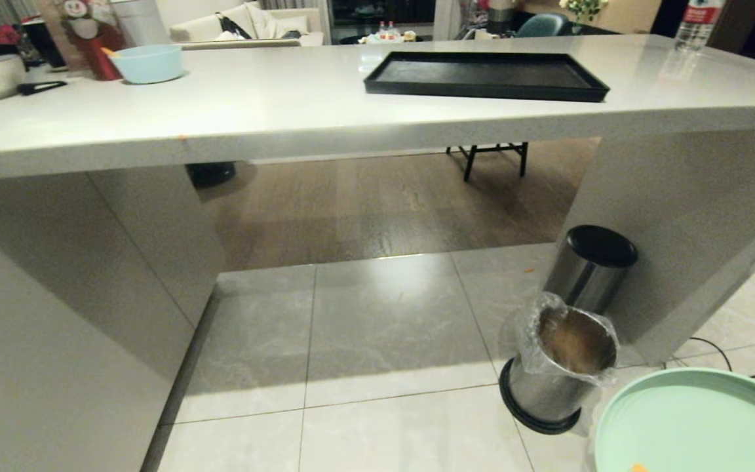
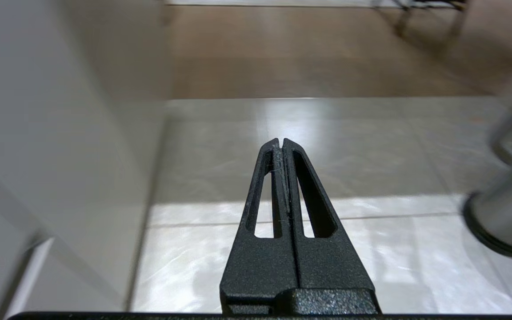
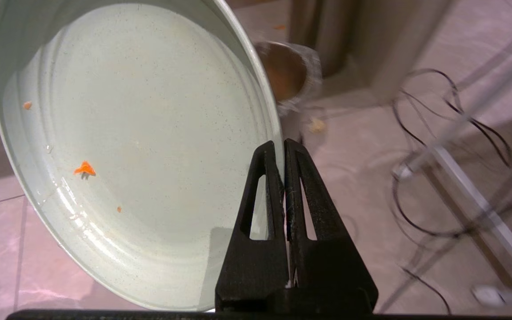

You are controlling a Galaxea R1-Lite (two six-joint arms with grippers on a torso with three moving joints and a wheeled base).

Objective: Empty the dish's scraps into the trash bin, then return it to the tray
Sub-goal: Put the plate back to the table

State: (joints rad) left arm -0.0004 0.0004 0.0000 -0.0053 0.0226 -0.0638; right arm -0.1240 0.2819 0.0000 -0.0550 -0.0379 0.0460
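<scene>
The right gripper (image 3: 284, 146) pinches the mint dish (image 3: 149, 111) by its rim beside the bagged trash bin (image 1: 564, 357); only orange crumbs (image 3: 84, 168) remain. The black tray (image 1: 485, 75) sits bare on the table (image 1: 272, 105). The left gripper (image 2: 280, 144) has its fingers closed on nothing.

Closed left claw (image 2: 281, 143) above floor tiles (image 2: 371, 231)

left gripper (image 2: 281, 144): matte black, grainy textured plastic
left fingers (image 2: 311, 200): two long tapered blades, narrow at the tips, broad at the base
left finger cut-outs: one long slot through each blade; pale scuffs and a few stray fibres along the inner edges
right gripper (image 3: 281, 146): same black textured build
right fingers (image 3: 314, 209): tapered, each with a triangular-slotted window
mount: black bar running across the base of each wrist view
</scene>
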